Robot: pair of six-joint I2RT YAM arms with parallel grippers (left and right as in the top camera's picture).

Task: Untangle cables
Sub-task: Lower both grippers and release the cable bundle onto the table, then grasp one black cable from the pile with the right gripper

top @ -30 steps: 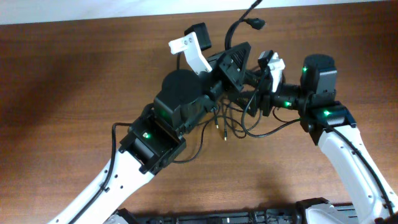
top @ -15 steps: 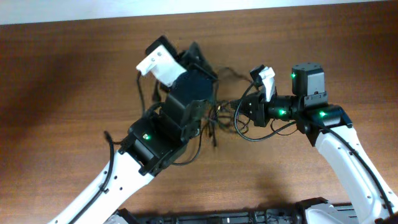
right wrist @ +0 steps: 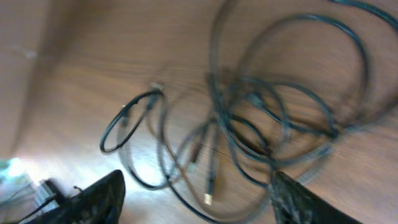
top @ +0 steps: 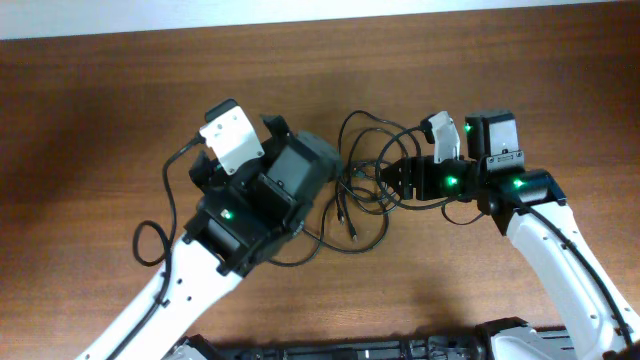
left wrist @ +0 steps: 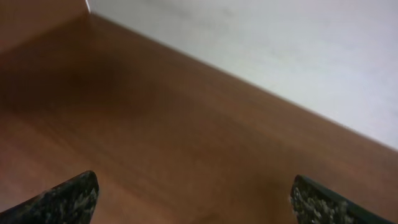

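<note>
Start at your left: the left claw [left wrist: 196, 200] stands spread wide with nothing between its fingers [left wrist: 67, 199]. Its own camera sees only bare worktop [top: 100, 100] and the pale wall [left wrist: 280, 50] beyond. From overhead, that arm sits just left of the tangle, with the claw aimed away from it. My read is that it's still moving clear, giving you room to pick the next strand.

Moving to the middle, the cables [top: 365, 185] lie flat on the worktop between the two arms. They form a loose nest of thin black loops crossing over one another. One plug end [top: 352, 235] trails out toward the near edge. Nothing lifts them, so they're spread as they fell, and the crossings bunch near the centre.

Now your right: the right claw [right wrist: 196, 200] hangs just above the right side of the heap, pointing into it. Its fingers are apart and gripping nothing, and the loops show through the gap. That looks like a lineup for a fresh pinch, though the view is too blurred to say which strand.

As for containers, you have none in sight: no tray, no bin, just cables on wood.
</note>
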